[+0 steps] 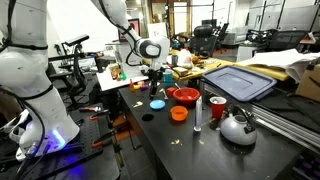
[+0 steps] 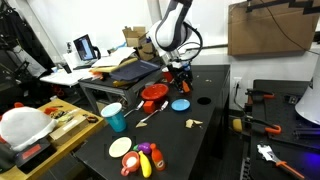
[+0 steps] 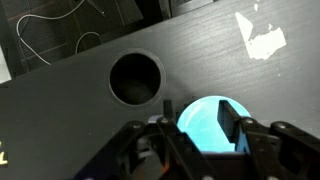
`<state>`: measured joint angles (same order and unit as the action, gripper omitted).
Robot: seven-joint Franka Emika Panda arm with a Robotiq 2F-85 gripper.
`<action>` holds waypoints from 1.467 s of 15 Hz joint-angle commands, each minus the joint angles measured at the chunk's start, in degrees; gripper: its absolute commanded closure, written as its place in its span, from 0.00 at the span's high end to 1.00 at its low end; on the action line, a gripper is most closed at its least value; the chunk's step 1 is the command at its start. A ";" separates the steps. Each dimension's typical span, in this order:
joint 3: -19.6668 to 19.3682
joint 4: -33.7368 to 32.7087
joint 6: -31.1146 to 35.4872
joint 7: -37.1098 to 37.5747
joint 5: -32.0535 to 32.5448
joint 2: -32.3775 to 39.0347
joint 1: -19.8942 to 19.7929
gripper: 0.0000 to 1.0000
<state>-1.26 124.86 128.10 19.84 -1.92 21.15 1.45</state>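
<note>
- One end effector (image 3: 198,128) hovers over a light-blue disc (image 3: 205,112), fingers apart.
- The disc lies on the black worktop (image 3: 80,110) beside a round hole (image 3: 135,78).
- A red bowl (image 1: 185,96) stands near.

The disc (image 3: 207,122) lies on the table (image 3: 70,115), just beside the hole (image 3: 135,78).

There is 1 small round plate (image 3: 205,122), light blue and plain, with a smooth face that looks palest near the middle in the wrist view. It lies flat on the black table (image 1: 175,140). It sits just beside the red bowl (image 1: 185,96) and does not touch it. In both exterior views it shows as a thin, bright blue disc (image 2: 180,104), a little smaller across than that bowl.
</note>
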 commanded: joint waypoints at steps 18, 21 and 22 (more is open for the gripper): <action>-3.15 -6.93 0.50 6.94 -1.45 3.44 0.91 0.68; -3.26 -6.59 0.70 6.38 -0.90 3.06 0.95 0.90; -3.32 -6.50 0.66 6.01 -0.66 2.77 0.90 0.97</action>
<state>-3.79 117.97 128.21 25.27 -3.09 24.91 1.65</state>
